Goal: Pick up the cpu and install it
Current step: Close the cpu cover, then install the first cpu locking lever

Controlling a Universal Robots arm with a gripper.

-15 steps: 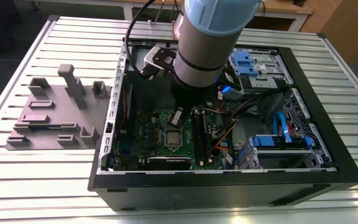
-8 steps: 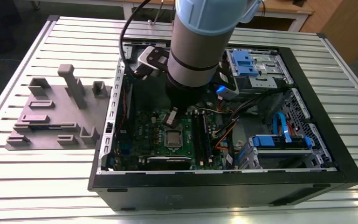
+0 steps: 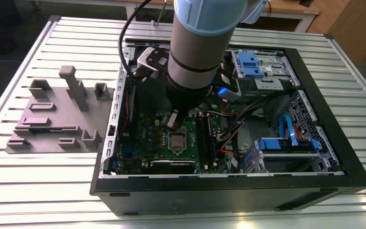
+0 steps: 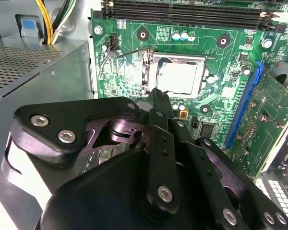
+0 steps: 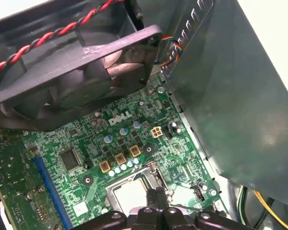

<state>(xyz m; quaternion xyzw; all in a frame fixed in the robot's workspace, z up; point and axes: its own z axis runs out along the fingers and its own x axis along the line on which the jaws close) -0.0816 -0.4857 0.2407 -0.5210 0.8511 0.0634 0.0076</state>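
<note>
Exterior view, from its left: grey fixture block on the slatted bench, then the open computer case, where the claw shows below the arm, above the motherboard. Second wrist view: cpu lying in its socket, just beyond the claw, whose fingertips appear together on nothing. First wrist view: fan with twisted red-black wire overhanging the board.

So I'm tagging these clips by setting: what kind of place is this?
Probably a robotics lab or assembly test bench: an open computer case on a slatted metal table, a grey fixture block, and the gripper above the cpu.
</note>
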